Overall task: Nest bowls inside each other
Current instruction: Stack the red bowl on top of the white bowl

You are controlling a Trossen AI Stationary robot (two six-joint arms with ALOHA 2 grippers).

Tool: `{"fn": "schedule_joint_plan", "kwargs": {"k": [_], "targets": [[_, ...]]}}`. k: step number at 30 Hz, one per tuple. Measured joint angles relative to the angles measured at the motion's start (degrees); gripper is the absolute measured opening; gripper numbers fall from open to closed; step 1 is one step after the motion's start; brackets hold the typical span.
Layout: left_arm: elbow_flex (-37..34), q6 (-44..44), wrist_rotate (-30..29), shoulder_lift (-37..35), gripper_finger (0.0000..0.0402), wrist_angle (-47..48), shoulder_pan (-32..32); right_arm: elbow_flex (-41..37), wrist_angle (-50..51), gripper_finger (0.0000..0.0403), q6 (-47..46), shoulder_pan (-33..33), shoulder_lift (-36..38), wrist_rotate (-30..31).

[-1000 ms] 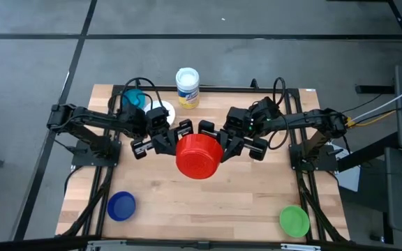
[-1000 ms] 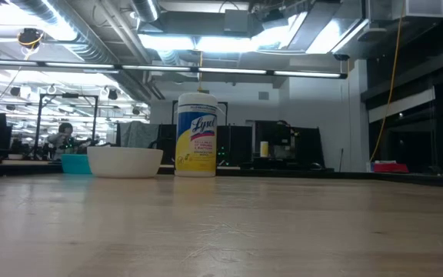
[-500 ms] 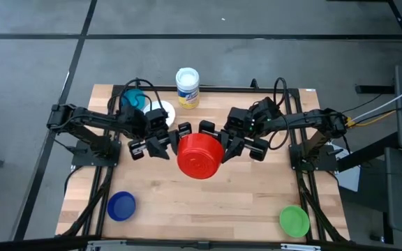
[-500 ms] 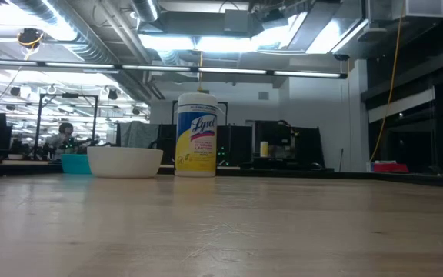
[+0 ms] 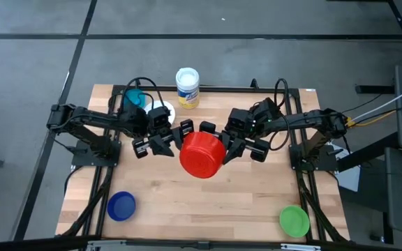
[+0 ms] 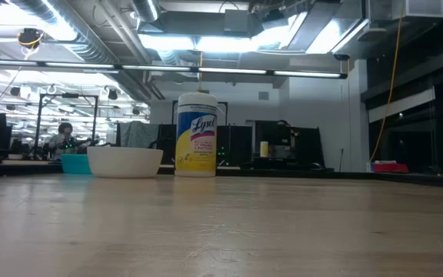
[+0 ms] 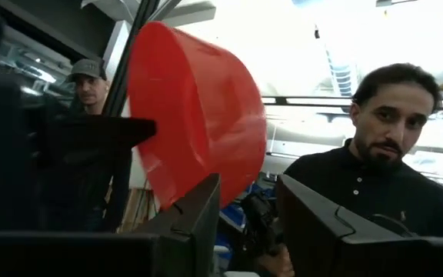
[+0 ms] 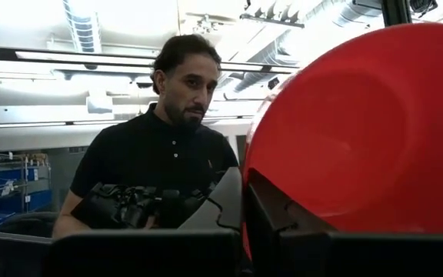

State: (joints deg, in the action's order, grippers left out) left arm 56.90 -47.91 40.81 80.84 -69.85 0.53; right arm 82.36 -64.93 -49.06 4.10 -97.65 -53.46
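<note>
A red bowl [image 5: 201,154] hangs tilted high above the table's middle, between my two grippers. My right gripper [image 5: 222,143] is shut on it from the right. My left gripper [image 5: 167,142] stands open just left of the bowl [image 7: 194,127], with nothing between its fingers. Whether its near finger [image 7: 198,211] touches the bowl I cannot tell. A white bowl [image 5: 160,111] and a teal bowl [image 5: 135,100] rest on their bases at the far left. A dark blue bowl [image 5: 121,206] sits near left and a green bowl [image 5: 294,220] near right. My right gripper pinches the red bowl's rim [image 8: 254,181] between its two fingers [image 8: 271,215], on the side of the bowl toward the table's right. The fingers slant upward from the right. The bowl is lifted clear of the table and tilted, its bottom turned up toward the high camera.
A tall white wipes container [image 5: 187,86] with a blue-and-yellow label stands at the far edge, right of the white bowl [image 6: 125,161]. Bare wooden table [image 5: 208,202] lies below the raised bowl. A person in a dark shirt [image 8: 164,165] stands at the table's near side.
My left gripper has opened and let go of the red bowl's left side, staying where it was. The bowl stays lifted, now held by my right gripper alone.
</note>
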Motion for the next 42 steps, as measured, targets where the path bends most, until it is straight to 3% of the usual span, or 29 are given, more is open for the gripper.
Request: {"fn": "schedule_joint_plan", "kwargs": {"k": [42], "targets": [[0.04,-0.82,-3.75,0.05,0.0125,-1.96,-1.02,1.45,6.11,0.0,0.71,-1.44,-0.02,-0.8]]}}
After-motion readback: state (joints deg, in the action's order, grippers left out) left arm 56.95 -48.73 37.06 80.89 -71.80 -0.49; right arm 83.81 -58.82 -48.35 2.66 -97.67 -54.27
